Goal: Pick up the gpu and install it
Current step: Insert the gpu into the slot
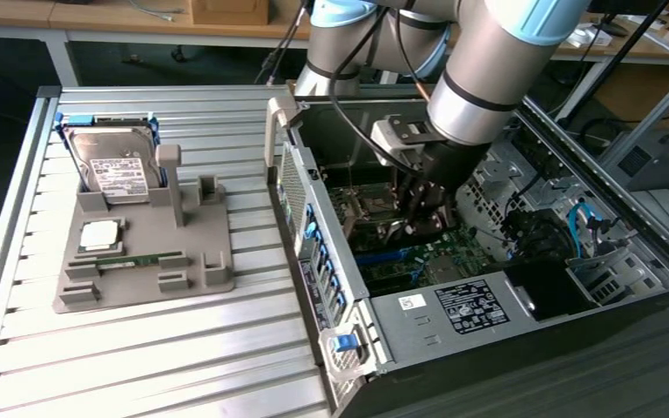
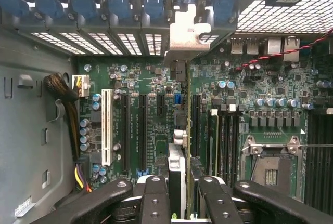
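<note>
Black claw (image 2: 182, 190) half-closed, gripping thin green circuit-board gpu (image 2: 177, 169) edge-on, held upright over green motherboard (image 2: 140, 104) inside open grey metal computer case (image 1: 422, 335).

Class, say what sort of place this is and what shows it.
Probably a robotics lab for computer assembly: a robot arm reaching into an open computer case, a grey parts fixture holding a hard drive.

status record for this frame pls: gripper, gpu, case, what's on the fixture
gripper: shut on the gpu, reaching down inside the PC case
gpu: held edge-on over the motherboard, metal bracket toward the rear slot openings
seated in slot: cannot tell
PC case: on its side, open
fixture: holds hard drive, CPU, memory stick
</note>
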Tool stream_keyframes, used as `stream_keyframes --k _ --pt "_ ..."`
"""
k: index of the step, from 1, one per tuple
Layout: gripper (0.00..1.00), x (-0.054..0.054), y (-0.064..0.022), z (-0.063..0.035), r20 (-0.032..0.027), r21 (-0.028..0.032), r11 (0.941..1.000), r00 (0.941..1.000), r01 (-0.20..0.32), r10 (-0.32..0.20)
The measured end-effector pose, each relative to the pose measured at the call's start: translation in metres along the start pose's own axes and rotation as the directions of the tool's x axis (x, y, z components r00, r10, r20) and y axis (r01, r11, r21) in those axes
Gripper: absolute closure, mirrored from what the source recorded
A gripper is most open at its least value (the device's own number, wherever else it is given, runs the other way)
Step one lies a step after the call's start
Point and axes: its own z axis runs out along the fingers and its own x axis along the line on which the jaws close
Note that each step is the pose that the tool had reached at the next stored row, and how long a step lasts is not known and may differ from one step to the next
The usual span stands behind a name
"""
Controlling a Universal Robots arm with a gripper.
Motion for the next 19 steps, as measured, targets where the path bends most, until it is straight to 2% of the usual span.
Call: stream_keyframes --k 19 --pt "0.73 -0.0007 0.0065 0.0020 0.0001 0.0001 1.0000 1.0000 0.000 0.000"
